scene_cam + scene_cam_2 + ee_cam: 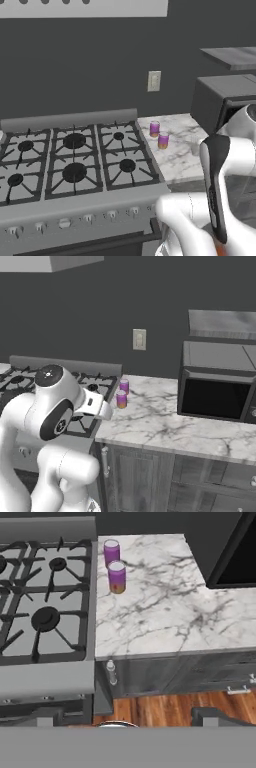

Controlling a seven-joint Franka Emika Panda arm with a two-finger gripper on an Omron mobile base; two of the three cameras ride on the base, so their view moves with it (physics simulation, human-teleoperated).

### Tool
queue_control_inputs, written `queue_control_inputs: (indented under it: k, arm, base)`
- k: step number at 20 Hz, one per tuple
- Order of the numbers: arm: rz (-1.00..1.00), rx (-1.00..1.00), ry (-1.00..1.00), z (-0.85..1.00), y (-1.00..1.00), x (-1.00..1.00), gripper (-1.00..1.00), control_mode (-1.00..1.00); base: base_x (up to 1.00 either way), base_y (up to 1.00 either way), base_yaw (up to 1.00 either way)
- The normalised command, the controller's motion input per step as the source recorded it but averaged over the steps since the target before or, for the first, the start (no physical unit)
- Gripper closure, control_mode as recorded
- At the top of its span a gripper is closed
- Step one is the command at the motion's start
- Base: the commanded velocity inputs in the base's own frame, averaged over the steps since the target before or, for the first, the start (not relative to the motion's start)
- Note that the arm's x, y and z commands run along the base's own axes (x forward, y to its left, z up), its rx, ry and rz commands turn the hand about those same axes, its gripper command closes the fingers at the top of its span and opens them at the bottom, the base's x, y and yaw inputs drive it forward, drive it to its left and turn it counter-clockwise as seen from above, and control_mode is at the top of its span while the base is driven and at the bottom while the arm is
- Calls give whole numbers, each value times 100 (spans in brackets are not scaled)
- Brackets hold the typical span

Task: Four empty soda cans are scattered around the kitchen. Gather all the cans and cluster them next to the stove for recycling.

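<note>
A: Where are the cans?

B: Two purple cans stand upright on the marble counter (165, 607), just right of the stove (75, 160). The farther can (111, 551) is close to the back wall; the nearer can (117, 576) stands just in front of it, a little further from the stove. Seen from the hand camera they look almost touching, but I cannot tell whether they are. The left base camera shows the same pair, back can (154, 128) and front can (163, 140), and so does the right one (124, 386) (121, 399).

A: And the gripper?

B: The gripper (128, 717) is released, its jaws spread wide with nothing between them. It hangs out in front of the counter edge, well apart from both cans, above the wooden floor (165, 707).

A: What else is close by?

B: A black-fronted microwave (217, 386) sits on the counter to the right, and a white wall outlet (139, 339) is on the dark wall behind the cans.
</note>
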Motion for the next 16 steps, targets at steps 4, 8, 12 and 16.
queue_control_inputs:
  k: [4, 8, 12, 16]
  arm:
    - [0, 0, 0, 0, 0, 0, -100, 100]
    - [0, 0, 0, 0, 0, 0, -100, 100]
    - [0, 0, 0, 0, 0, 0, -100, 100]
    - [0, 0, 0, 0, 0, 0, -100, 100]
  base:
    - [-92, -10, -10]
    - [-66, -54, -52]
    - [-23, -45, -69]
    - [0, -38, -82]
